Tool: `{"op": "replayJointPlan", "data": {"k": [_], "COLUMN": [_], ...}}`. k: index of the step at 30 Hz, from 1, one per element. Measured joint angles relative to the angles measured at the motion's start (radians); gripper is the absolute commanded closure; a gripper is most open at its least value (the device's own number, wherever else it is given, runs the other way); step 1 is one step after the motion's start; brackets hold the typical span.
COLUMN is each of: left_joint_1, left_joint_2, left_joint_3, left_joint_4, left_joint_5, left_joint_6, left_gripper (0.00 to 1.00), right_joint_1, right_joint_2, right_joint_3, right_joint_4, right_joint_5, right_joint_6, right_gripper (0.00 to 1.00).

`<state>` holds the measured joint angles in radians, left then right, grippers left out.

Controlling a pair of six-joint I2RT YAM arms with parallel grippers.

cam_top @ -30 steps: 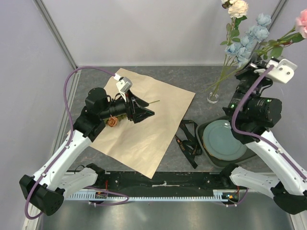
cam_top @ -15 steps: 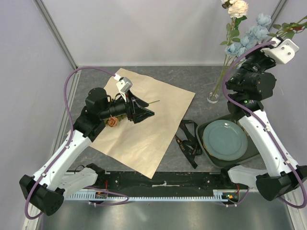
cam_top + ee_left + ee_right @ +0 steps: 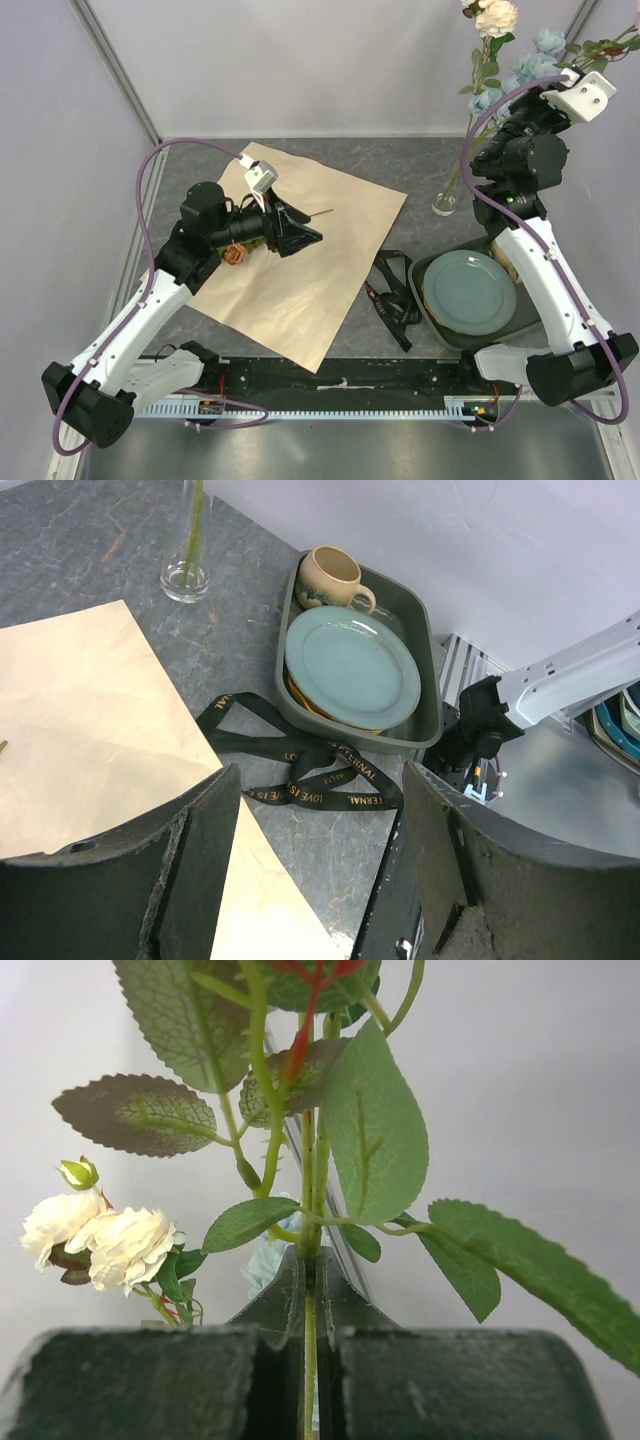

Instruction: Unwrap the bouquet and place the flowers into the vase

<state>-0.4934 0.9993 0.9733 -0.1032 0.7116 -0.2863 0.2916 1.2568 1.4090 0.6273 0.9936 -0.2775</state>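
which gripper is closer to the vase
Right. The right gripper is raised above and to one side of the vase, fingers shut on a flower stem. The left gripper hovers open over the paper, well away from it.
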Motion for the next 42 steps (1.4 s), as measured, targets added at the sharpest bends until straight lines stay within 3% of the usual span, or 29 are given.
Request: {"op": "replayJointPlan", "data": {"k": [42], "left_joint_1": [0.0], "left_joint_2": [0.016], "left_joint_3": [0.0], "left_joint_4": [0.0], "left_joint_5": [0.0], "left_joint_6": [0.0], "left_gripper": [0.27], "right_joint_1": [-0.028], "right_joint_2": [-0.009], "right_joint_3": [-0.017], "right_joint_4": [-0.121], "right_joint_5": [-0.037], "right_joint_6": [0.102], "right_gripper": [1.0]}}
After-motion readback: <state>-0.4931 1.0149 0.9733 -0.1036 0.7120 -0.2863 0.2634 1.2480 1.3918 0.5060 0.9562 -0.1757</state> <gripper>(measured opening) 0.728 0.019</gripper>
